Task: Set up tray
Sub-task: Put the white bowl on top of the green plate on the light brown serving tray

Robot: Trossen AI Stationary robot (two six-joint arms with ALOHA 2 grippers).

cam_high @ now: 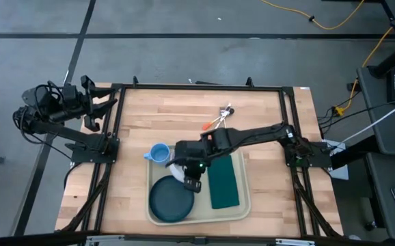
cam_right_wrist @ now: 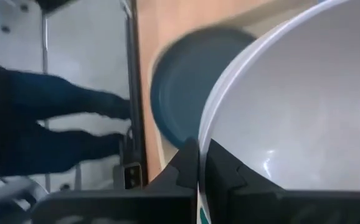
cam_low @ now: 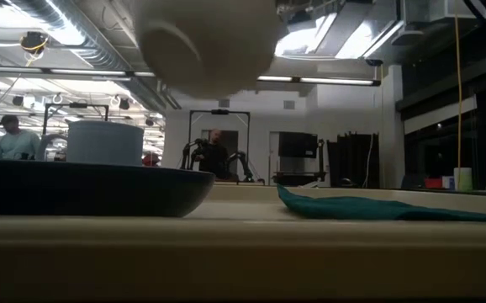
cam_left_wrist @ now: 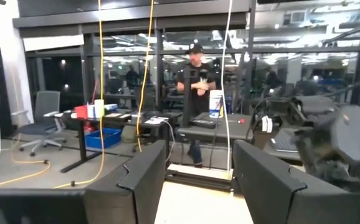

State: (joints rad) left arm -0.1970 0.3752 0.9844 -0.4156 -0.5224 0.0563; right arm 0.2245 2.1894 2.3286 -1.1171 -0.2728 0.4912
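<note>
Two dark, near-black jointed arms here, both matte. The left arm carries a bundle of black cables looped around its rear joints. The right arm is a long slim link with a blocky wrist, and there's a small green light glowing on it. Its fingers are flat, black, angular plastic with chamfered edges.

From my station, the right arm hides most of the white round bowl; the low view's top edge crops it.
</note>
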